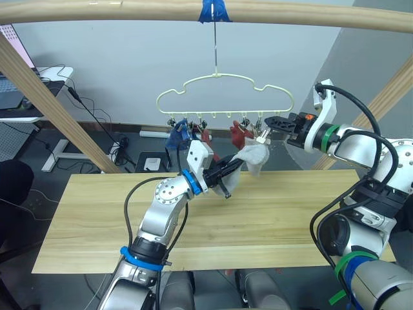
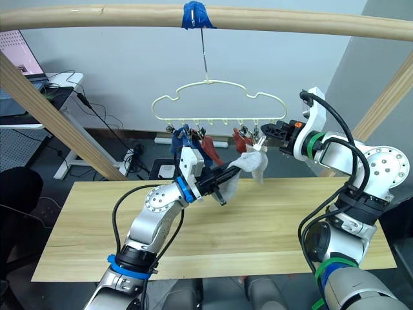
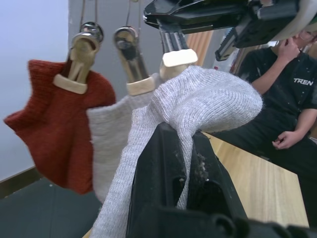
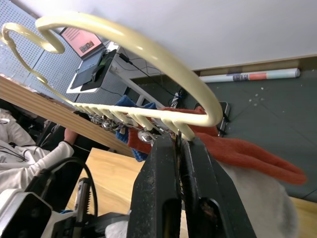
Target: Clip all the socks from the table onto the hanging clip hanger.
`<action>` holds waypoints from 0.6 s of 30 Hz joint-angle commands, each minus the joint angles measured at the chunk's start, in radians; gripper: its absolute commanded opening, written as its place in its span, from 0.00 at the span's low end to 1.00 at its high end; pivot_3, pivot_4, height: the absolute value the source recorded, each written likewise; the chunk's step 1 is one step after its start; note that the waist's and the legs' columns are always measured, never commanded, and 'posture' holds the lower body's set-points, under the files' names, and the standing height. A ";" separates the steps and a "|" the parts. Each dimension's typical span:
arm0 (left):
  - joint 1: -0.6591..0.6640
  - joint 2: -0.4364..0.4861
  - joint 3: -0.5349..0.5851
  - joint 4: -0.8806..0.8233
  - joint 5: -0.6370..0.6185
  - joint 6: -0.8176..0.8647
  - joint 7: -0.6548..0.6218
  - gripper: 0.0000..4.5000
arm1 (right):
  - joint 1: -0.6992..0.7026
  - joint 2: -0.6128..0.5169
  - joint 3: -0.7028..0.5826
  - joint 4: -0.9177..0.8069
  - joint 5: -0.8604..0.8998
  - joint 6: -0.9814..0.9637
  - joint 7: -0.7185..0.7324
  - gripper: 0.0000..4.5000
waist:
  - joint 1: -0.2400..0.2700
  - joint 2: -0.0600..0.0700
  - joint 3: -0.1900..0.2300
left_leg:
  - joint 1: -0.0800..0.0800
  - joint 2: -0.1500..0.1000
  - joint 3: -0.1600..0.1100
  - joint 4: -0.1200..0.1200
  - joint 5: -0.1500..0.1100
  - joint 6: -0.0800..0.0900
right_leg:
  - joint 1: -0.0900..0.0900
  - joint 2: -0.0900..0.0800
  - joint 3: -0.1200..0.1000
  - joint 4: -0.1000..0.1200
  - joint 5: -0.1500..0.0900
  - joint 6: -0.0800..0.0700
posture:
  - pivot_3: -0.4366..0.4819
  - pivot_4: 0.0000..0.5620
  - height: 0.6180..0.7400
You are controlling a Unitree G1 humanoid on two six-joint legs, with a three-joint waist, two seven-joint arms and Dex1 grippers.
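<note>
The cream clip hanger (image 1: 226,81) hangs above the far edge of the table (image 1: 290,213). Blue socks (image 1: 178,135) and rust red socks (image 1: 240,134) are clipped along its bar, and a light grey sock (image 3: 106,144) hangs from a clip beside one red sock (image 3: 59,124). My left gripper (image 1: 237,165) is shut on another light grey sock (image 1: 253,155), holding it up against the rightmost clip (image 3: 178,57). My right gripper (image 1: 270,123) reaches in from the right and is shut on that clip's top.
A thick wooden rail (image 1: 129,13) with blue tape (image 1: 213,10) carries the hanger, and slanted wooden posts (image 1: 45,97) stand at both sides. A desk with a laptop (image 1: 13,90) is at the far left. A seated person (image 3: 282,99) is at each side of the table.
</note>
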 commanded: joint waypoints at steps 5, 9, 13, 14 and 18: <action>-0.023 -0.007 0.009 0.008 0.004 -0.048 0.014 0.01 | -0.034 -0.009 -0.021 -0.001 0.181 0.008 -0.128 0.00 | 0.000 0.000 0.000 | 0.000 0.000 0.000 0.000 0.000 0.000 | 0.000 0.000 0.000 0.000 0.000 0.000 | 0.37 0.35 1.00; -0.035 -0.012 0.010 0.021 0.003 -0.054 0.018 0.01 | -0.031 -0.006 -0.026 0.008 0.244 0.008 -0.187 0.00 | -0.001 0.000 0.000 | 0.000 0.000 0.000 0.000 0.000 0.000 | 0.000 0.000 0.000 0.000 0.000 0.000 | 0.37 0.34 1.00; -0.044 -0.017 0.010 0.029 0.005 -0.058 0.023 0.01 | -0.027 -0.002 -0.027 0.017 0.303 0.008 -0.241 0.00 | -0.001 0.000 0.000 | 0.000 0.000 0.001 0.000 0.000 0.000 | -0.001 0.000 0.001 0.000 0.000 0.000 | 0.37 0.35 1.00; -0.047 -0.020 0.011 0.031 0.004 -0.060 0.025 0.01 | -0.026 -0.003 -0.026 0.020 0.315 0.007 -0.252 0.00 | -0.001 0.000 0.000 | 0.000 0.000 0.001 0.000 0.000 0.000 | -0.001 0.000 0.001 0.000 0.000 0.000 | 0.37 0.35 1.00; -0.059 -0.024 0.010 0.040 0.005 -0.066 0.030 0.01 | -0.011 -0.005 -0.005 0.029 0.380 -0.019 -0.304 0.00 | -0.002 0.000 0.000 | 0.000 0.000 0.001 0.000 0.000 0.000 | -0.001 0.000 0.001 0.000 0.000 0.000 | 0.37 0.35 1.00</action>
